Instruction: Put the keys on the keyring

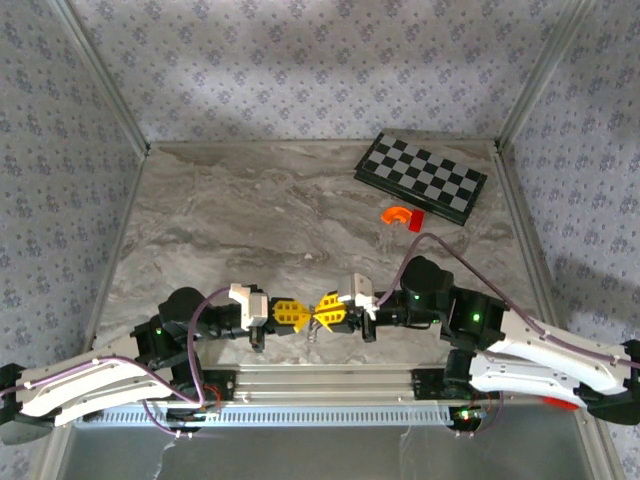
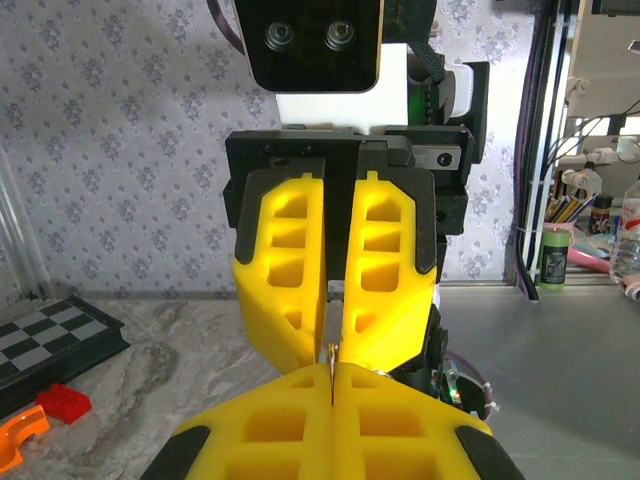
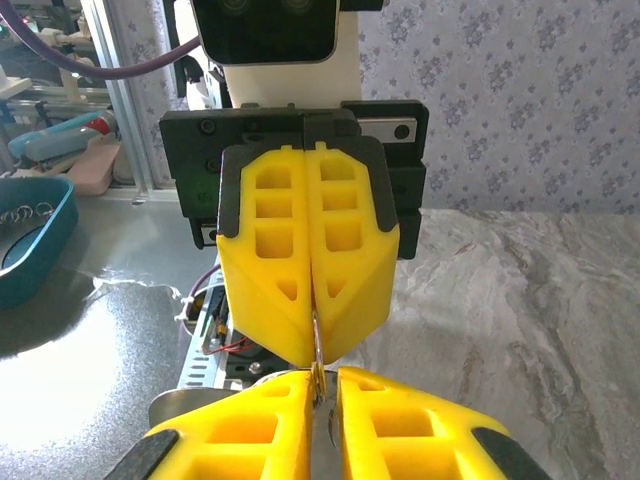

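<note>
My two grippers meet tip to tip high above the table's near edge. The left gripper [image 1: 298, 313] [image 2: 332, 380] is shut on the keyring [image 2: 331, 362] [image 3: 317, 345], a thin silvery loop seen edge-on that sticks out past its yellow fingertips. The right gripper [image 1: 324, 312] [image 3: 322, 388] faces it, jaws a narrow gap apart. The loop's free end, with a small brassy bit on it, lies in that gap against one finger [image 3: 285, 400]. A thin pale strand [image 1: 313, 336] hangs under the tips. The keys are hidden.
A folded chessboard [image 1: 420, 177] lies at the back right of the marble table [image 1: 250, 220]. Just in front of it sit an orange-red curved piece [image 1: 398, 213] and a red block [image 1: 414, 222]. A metal rail [image 1: 320, 385] runs along the near edge. Off the table stands a teal tray [image 3: 30, 240].
</note>
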Controlling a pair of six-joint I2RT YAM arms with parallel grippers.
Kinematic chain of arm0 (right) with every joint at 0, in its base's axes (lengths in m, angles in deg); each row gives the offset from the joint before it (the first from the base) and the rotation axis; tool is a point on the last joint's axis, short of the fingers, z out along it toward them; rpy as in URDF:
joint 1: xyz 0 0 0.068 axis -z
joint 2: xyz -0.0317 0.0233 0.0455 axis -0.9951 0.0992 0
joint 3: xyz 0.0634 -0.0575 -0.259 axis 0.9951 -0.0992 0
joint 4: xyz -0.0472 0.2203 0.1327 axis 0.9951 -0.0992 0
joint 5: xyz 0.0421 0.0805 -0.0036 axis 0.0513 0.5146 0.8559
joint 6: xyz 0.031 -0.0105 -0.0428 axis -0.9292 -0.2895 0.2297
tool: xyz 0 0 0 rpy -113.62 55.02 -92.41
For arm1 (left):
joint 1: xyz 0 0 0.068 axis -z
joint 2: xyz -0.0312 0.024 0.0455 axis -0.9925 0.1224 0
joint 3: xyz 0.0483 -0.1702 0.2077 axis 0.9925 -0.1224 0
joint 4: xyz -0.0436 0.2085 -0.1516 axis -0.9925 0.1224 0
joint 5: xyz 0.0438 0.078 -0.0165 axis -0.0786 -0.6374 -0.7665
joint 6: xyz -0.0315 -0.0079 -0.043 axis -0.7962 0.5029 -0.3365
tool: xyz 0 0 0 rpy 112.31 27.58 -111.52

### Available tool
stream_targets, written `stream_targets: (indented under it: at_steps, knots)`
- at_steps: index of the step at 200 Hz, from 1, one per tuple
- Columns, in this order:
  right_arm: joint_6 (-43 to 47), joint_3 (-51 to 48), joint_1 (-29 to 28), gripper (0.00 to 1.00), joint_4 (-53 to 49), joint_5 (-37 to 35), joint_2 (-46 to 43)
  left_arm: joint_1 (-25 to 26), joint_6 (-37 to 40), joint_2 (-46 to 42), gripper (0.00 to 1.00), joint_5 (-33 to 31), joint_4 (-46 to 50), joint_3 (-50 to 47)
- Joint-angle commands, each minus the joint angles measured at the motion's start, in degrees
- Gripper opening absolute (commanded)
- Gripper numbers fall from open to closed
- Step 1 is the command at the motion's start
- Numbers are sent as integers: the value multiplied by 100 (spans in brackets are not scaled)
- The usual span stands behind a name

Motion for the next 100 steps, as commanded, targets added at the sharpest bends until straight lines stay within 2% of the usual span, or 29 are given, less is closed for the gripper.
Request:
stream_targets:
  at_steps: [1,17,66,100]
  knots:
    - [5,14,-11,14,-33,-135,28,36,-38,-6,0,-18,-220,94]
    - [33,22,-13,13,-91,-175,61,34,-19,6,0,-40,-158,110]
    - [150,64,-17,1,-243,-332,54,29,42,47,0,-116,35,185]
    - [275,306,-26,0,-670,-611,155,33,302,40,0,-563,829,429]
